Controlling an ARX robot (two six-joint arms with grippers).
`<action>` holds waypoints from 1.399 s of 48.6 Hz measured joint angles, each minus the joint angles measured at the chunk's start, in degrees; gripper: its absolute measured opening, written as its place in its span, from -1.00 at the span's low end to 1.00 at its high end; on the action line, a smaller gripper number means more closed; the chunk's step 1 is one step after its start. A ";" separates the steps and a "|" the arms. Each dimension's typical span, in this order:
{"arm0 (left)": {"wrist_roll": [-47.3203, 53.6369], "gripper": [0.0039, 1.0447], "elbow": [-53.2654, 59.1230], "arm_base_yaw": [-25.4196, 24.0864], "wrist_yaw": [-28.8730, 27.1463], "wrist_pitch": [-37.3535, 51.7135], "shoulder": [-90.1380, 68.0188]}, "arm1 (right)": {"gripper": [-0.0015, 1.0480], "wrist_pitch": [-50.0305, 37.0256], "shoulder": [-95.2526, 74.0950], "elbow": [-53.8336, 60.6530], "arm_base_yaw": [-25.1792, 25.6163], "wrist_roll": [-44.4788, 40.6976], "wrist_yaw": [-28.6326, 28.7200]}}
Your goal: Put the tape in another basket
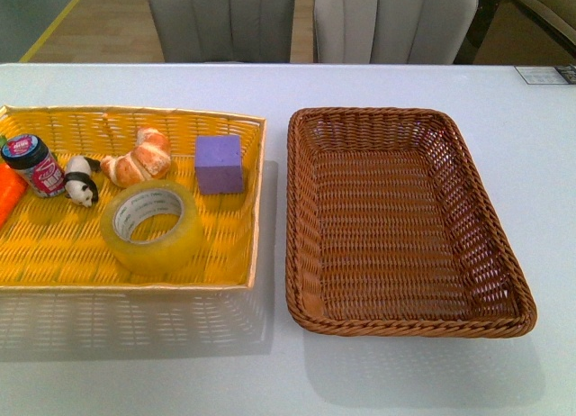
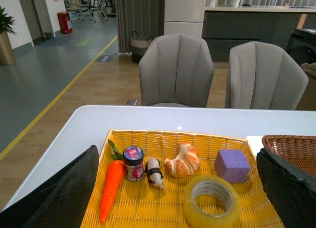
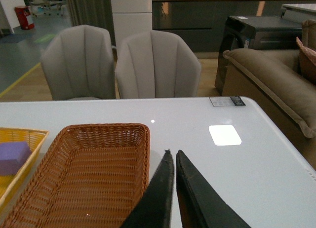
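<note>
No wording can be read; the small jar [image 1: 38, 165] bears a red-and-white label, its lettering blurred; the printed card [image 1: 545, 74] on the table [image 1: 378, 87] is too small.

Table: a white table [image 1: 405, 380] carries two woven baskets side by side, with two grey chairs [image 1: 220, 20] behind its far edge.
Left: a yellow basket [image 1: 257, 200] holds several small items.
Tape: the tape [image 1: 160, 252] lies flat near the yellow basket's front, core facing up.
Behind the tape: a purple cube [image 1: 219, 164], a croissant [image 1: 139, 159], a panda figure [image 1: 81, 182] and a dark-lidded jar [image 1: 36, 164] sit in a loose row.
Frame edge: an orange object [image 1: 7, 193] is cut off at the left.
Right: the brown basket [image 1: 405, 227] sits just beside the yellow one, apart from it.
</note>
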State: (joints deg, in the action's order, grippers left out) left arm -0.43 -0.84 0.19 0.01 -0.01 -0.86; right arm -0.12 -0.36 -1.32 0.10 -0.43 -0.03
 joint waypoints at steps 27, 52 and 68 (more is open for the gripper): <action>-22.23 0.83 -14.62 -1.62 16.44 -11.47 -34.16 | 0.82 0.04 0.04 0.00 -0.02 0.02 0.02; -17.40 0.83 -34.99 4.87 3.50 20.90 -100.24 | 0.83 0.04 0.04 0.00 -0.02 0.02 0.02; -17.38 0.83 -47.01 6.73 0.79 19.26 -117.50 | 0.83 0.04 0.04 0.00 -0.04 0.02 0.00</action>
State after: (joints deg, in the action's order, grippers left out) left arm -17.80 -47.86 6.92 0.80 19.25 -118.37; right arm -0.08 -0.32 -1.32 0.05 -0.40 -0.03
